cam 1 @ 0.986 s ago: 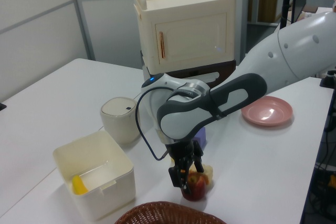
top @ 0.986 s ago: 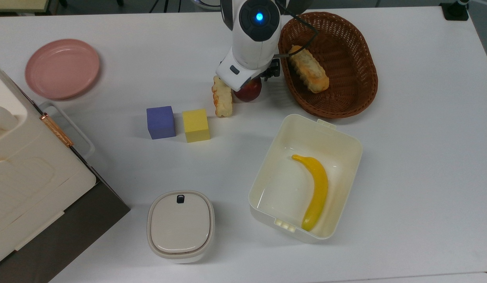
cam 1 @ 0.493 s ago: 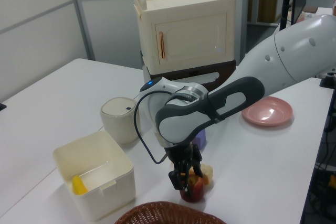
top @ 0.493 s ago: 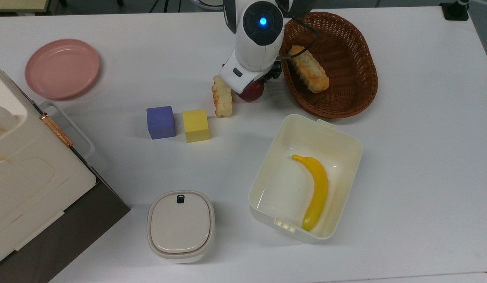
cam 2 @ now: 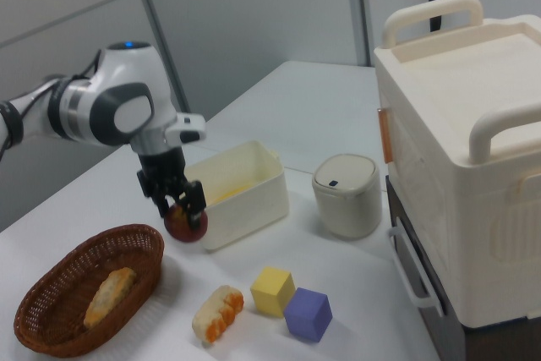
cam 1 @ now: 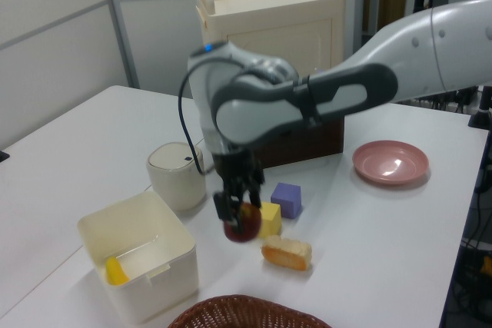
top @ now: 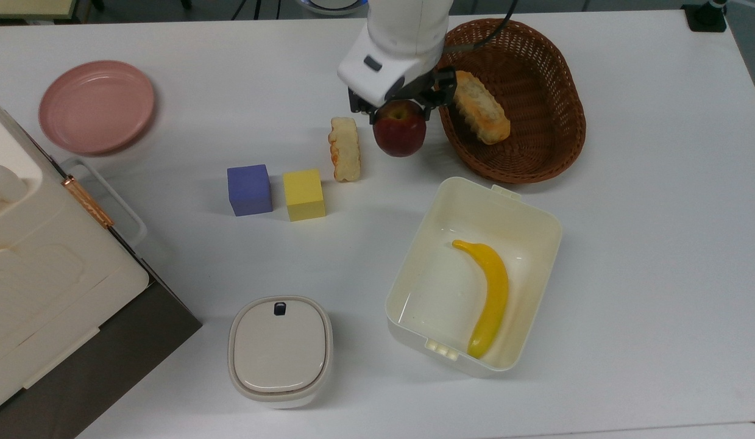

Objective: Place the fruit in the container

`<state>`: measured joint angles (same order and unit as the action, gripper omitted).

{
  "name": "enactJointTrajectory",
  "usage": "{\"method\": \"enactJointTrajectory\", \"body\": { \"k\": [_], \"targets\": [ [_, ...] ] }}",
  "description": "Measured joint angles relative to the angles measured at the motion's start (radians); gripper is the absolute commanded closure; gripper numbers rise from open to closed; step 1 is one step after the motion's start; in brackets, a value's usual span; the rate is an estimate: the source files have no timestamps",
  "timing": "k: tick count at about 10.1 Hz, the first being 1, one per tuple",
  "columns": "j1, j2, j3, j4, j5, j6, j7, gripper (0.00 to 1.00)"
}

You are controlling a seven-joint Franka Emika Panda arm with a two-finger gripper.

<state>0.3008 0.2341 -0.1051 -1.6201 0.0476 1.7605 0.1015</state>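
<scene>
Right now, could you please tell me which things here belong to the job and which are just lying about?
Job: apple, held in the tool; white tub.

Lying about: banana in the tub, basket, two pastries, purple block, yellow block, pink plate, lidded box.

The gripper is now raised off the table, where a second ago it stood low around the fruit. The fruit, clamped between the fingers, hangs below them, clear of the tabletop, and no longer sits beside the bread piece, which now lies off to one side of the gripper.
</scene>
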Motion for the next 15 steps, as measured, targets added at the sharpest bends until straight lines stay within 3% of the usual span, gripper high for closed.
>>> {"method": "enactJointTrajectory", "body": {
  "k": [1, 3, 4, 6, 7, 12, 13, 15],
  "targets": [
    [0.003, -0.001, 0.001, 0.056, -0.006, 0.002, 0.000, 0.50],
    [0.008, 0.013, 0.036, 0.067, -0.031, 0.265, 0.000, 0.43],
    [0.011, 0.037, 0.070, 0.066, -0.058, 0.392, 0.016, 0.27],
    [0.035, 0.098, 0.086, 0.065, -0.104, 0.563, 0.062, 0.00],
    [0.046, 0.120, 0.086, 0.066, -0.109, 0.602, 0.066, 0.00],
    [0.016, 0.113, 0.074, 0.073, -0.110, 0.606, 0.067, 0.00],
    [-0.019, 0.093, 0.072, 0.073, -0.111, 0.546, 0.067, 0.00],
    [-0.100, 0.009, 0.068, 0.071, -0.113, 0.270, 0.067, 0.00]
  ]
}}
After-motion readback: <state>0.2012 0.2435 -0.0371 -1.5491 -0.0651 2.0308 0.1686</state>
